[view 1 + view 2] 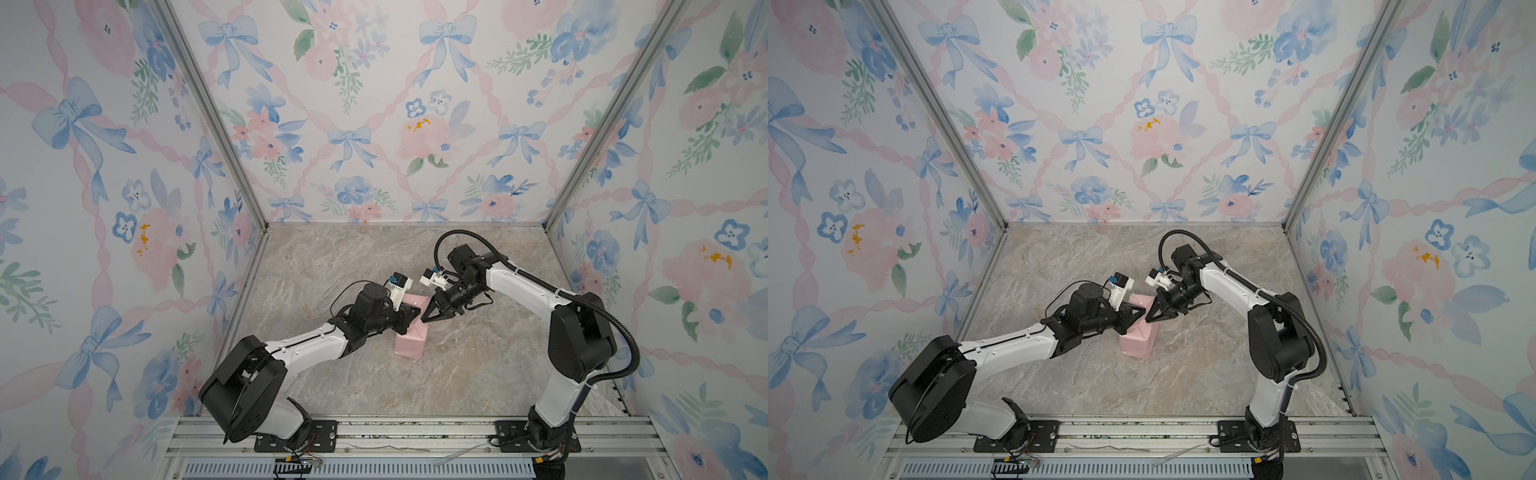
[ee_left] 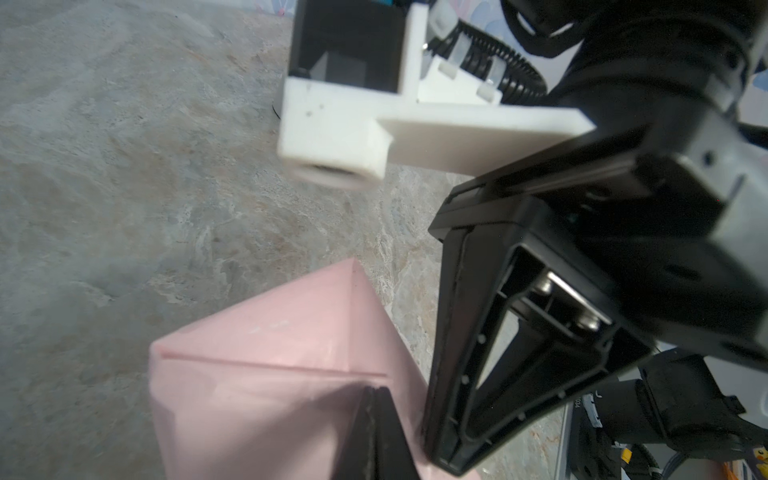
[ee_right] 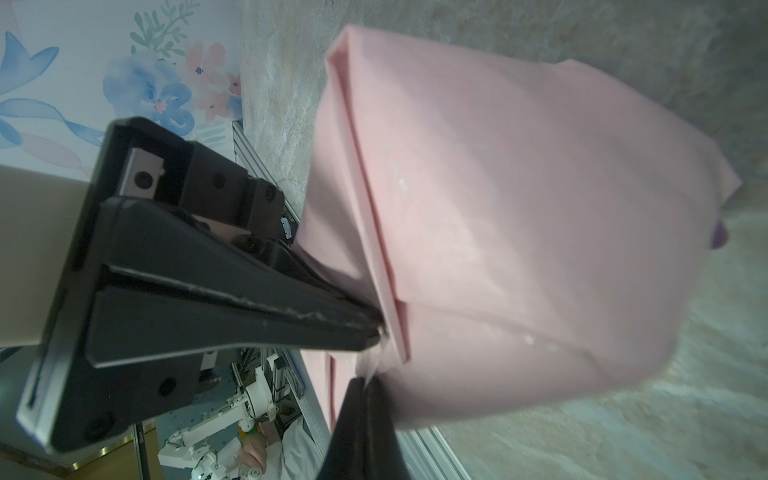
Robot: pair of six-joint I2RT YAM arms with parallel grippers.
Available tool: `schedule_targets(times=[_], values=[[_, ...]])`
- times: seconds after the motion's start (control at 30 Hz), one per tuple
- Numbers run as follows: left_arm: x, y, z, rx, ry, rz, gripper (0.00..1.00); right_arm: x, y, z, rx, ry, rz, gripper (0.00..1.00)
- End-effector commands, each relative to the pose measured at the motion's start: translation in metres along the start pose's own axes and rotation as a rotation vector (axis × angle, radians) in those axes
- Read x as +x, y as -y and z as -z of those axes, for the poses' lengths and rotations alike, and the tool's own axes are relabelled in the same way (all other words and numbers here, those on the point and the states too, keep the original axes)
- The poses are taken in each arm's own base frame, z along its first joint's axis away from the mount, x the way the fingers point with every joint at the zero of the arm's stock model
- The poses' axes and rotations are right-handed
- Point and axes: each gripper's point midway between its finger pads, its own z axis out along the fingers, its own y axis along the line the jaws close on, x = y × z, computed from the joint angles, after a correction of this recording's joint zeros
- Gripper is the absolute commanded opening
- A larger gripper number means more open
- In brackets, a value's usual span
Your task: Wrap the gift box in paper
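The paper (image 1: pixel 409 343) (image 1: pixel 1138 340) shows its pale pink face and is folded round into a small block at the middle of the table. The gift box is hidden inside it. My left gripper (image 1: pixel 417 314) (image 2: pixel 376 391) is shut, its tips resting on the parcel's top face (image 2: pixel 270 374) beside a folded seam (image 3: pixel 374 232). My right gripper (image 1: pixel 424 320) (image 3: pixel 366 380) is shut too, its tips against the paper's edge right by the left gripper's tips (image 3: pixel 380 328). A small pale sliver sits at the right tips; whether it is pinched I cannot tell.
Marble-look table (image 1: pixel 457 374) with floral walls on three sides. An aluminium rail (image 1: pixel 415 432) runs along the front and carries both arm bases. Thin pale scraps (image 1: pixel 390 448) lie on that rail.
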Motion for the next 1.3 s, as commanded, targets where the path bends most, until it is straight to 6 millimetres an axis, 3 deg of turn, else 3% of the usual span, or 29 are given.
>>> schedule_targets(times=[0.0, 0.57, 0.73, 0.97, 1.27], values=[[-0.001, -0.004, -0.005, -0.022, -0.005, -0.007, 0.05, 0.01, 0.029, -0.008, 0.124, -0.043, -0.052, 0.0], [0.031, -0.022, -0.004, -0.083, -0.059, 0.014, 0.03, 0.009, 0.02, -0.004, 0.106, -0.027, -0.047, 0.0], [0.034, -0.024, -0.005, -0.087, -0.067, 0.019, 0.02, 0.008, 0.01, -0.003, 0.065, -0.019, -0.041, 0.02], [0.032, -0.024, -0.005, -0.088, -0.063, 0.014, 0.02, 0.007, 0.003, -0.001, 0.035, -0.009, -0.042, 0.13], [0.033, -0.023, -0.005, -0.083, -0.067, 0.014, 0.02, 0.008, -0.008, 0.004, -0.014, 0.004, -0.04, 0.16]])
